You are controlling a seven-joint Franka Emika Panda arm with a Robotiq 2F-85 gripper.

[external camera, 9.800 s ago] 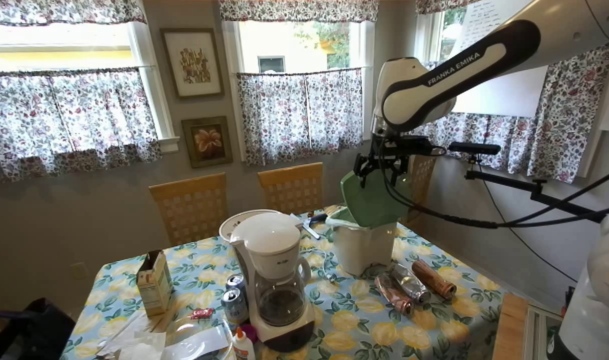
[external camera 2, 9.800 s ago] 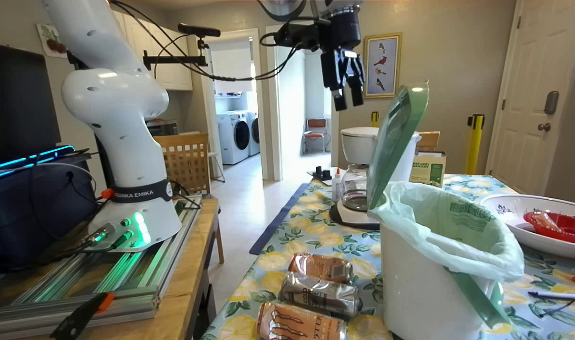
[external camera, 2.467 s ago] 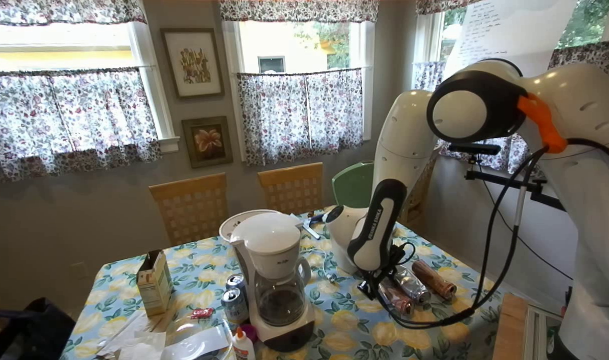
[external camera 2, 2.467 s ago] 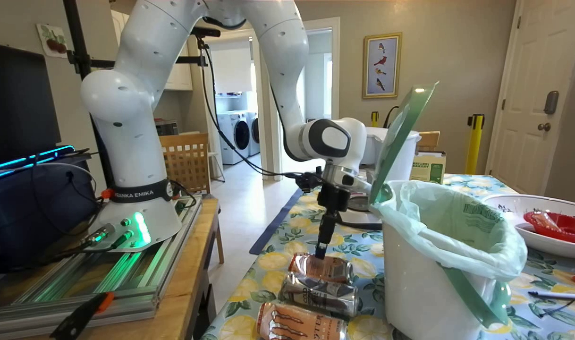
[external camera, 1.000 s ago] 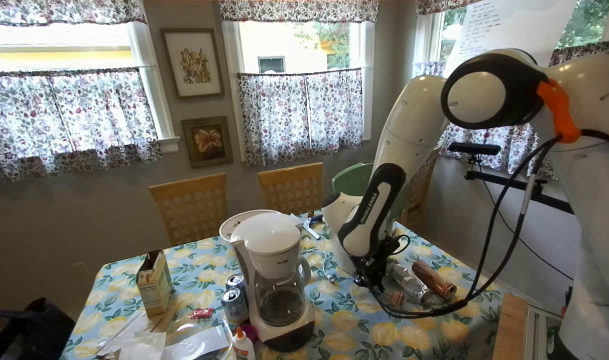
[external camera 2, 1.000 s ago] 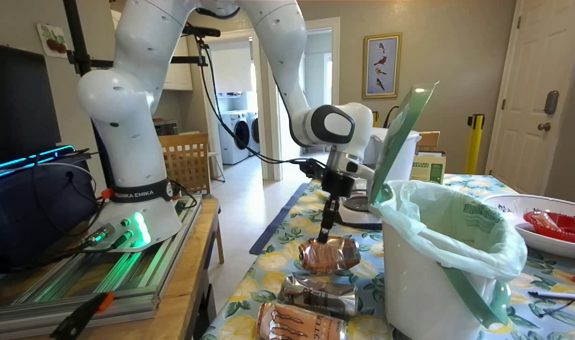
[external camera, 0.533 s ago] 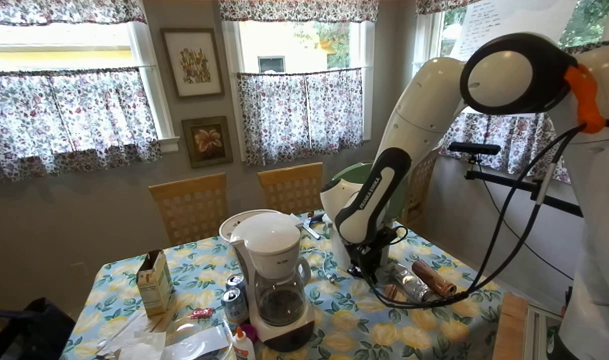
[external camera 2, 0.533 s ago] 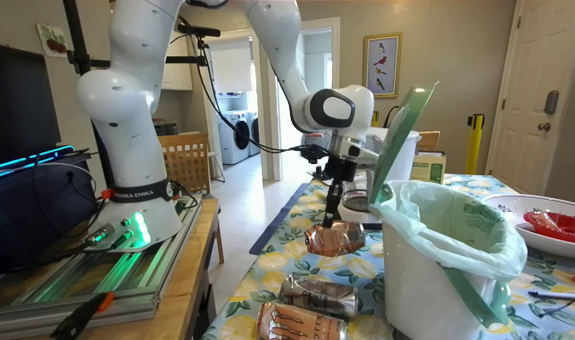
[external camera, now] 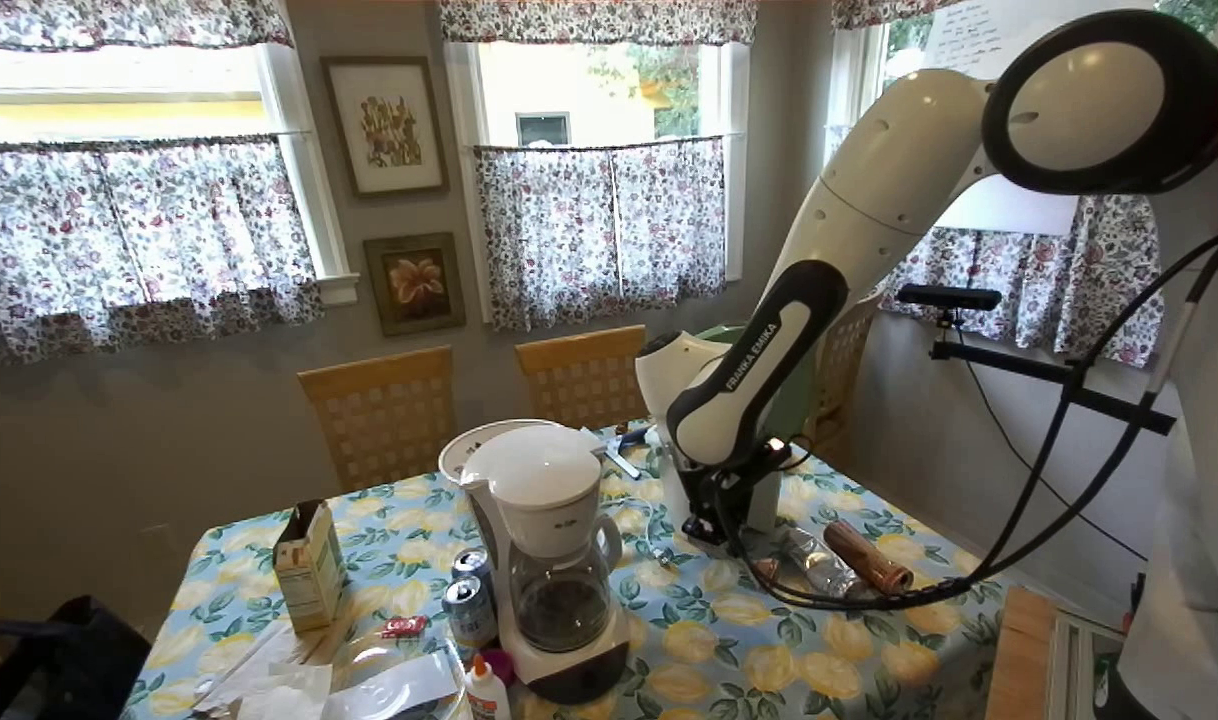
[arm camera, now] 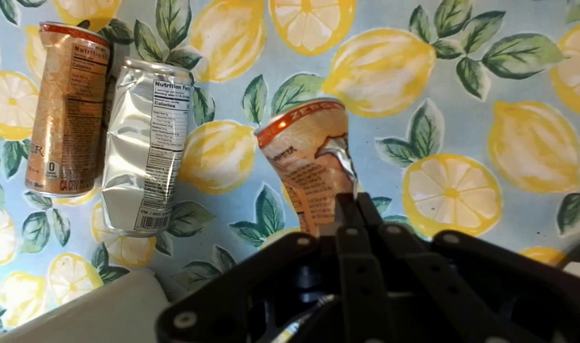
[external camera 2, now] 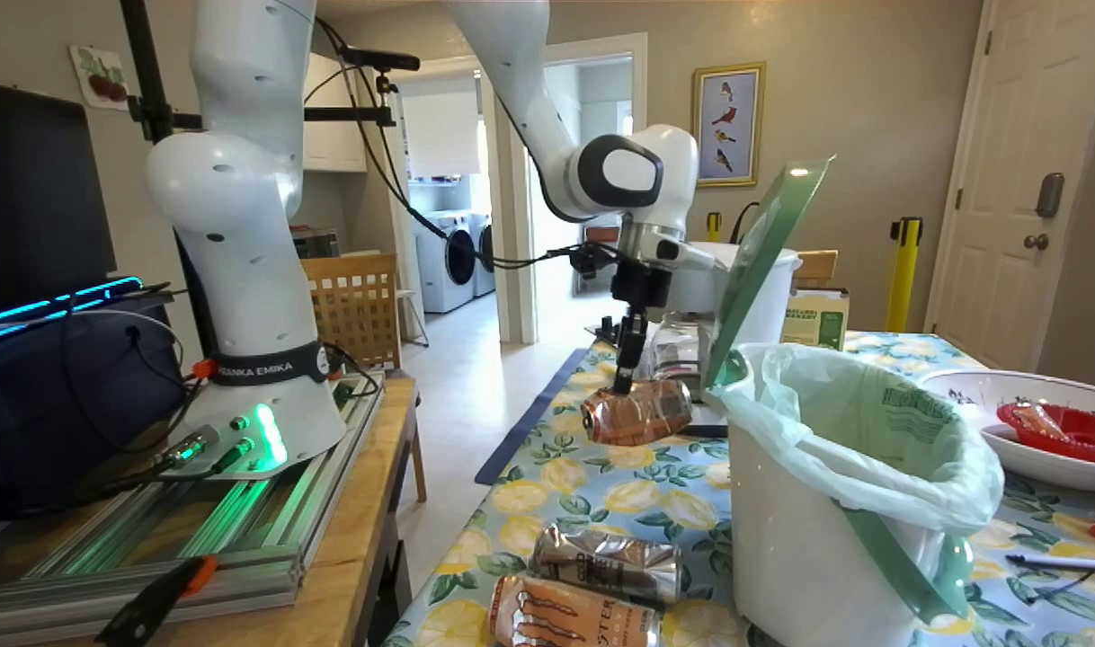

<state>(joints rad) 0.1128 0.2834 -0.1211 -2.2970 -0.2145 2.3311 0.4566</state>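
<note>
Fingers (arm camera: 345, 212) of your black metal gripper (arm camera: 356, 202) pinch a dented orange metal can (external camera 2: 639, 417), just right of the middle in an exterior view. It looks lifted off the blue lemon-print cloth (external camera 2: 592, 494), but you can't see underneath. A crushed silver metal can (arm camera: 140, 147) lies at the left in the wrist view.

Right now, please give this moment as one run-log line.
gripper: pinching crumpled orange drink can; position: above lemon-print tablecloth; lined bin: green lid raised
</note>
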